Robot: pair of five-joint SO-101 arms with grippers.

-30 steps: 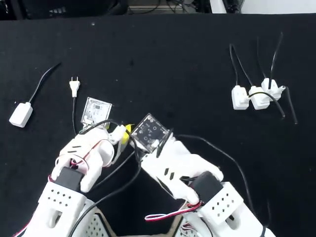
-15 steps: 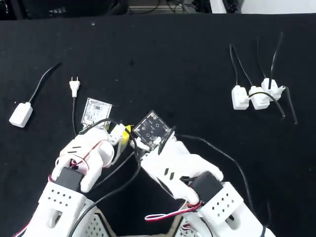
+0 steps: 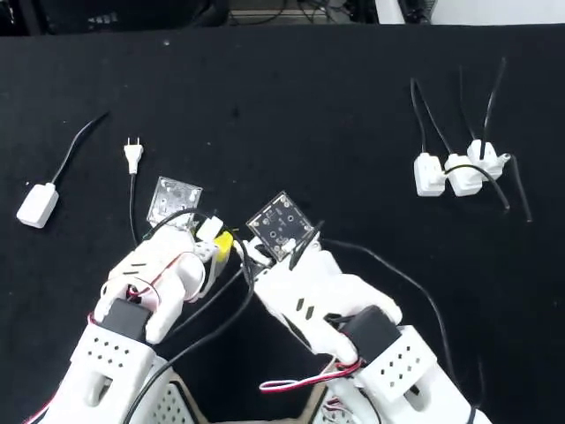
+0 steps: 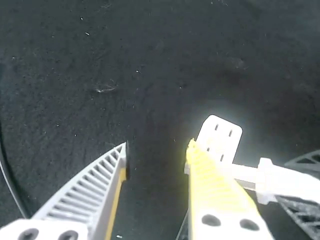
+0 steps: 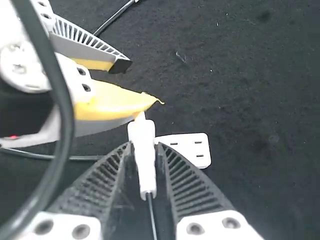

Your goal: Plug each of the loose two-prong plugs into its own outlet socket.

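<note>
While the two-prong plug (image 5: pixel 141 131) is awaiting its push, the right pincer (image 5: pixel 144 146) is clamping it firmly by the body. The cord is trailing back between the black fingers (image 5: pixel 185 190) and the prong end is pointing forward. Just beside it the white outlet socket (image 4: pixel 220 136) is lying flat on the black bench (image 3: pixel 335 97) with its slots facing up. The prongs are probably not entering any slot yet, though the angle is making that hard to judge. The left pincer (image 4: pixel 159 150) is standing wide and holding nothing. Its yellow finger (image 4: pixel 215 200) is sitting close against the plug's front end, seemingly to steady or guide it toward the socket. All this is sitting at lower centre of the high view. Farther out, another loose plug (image 3: pixel 132 155) is waiting at upper left, a white block with a cord (image 3: pixel 37 205) is lying at far left, and a cluster of white corded pieces (image 3: pixel 459 172) is sitting at right.
</note>
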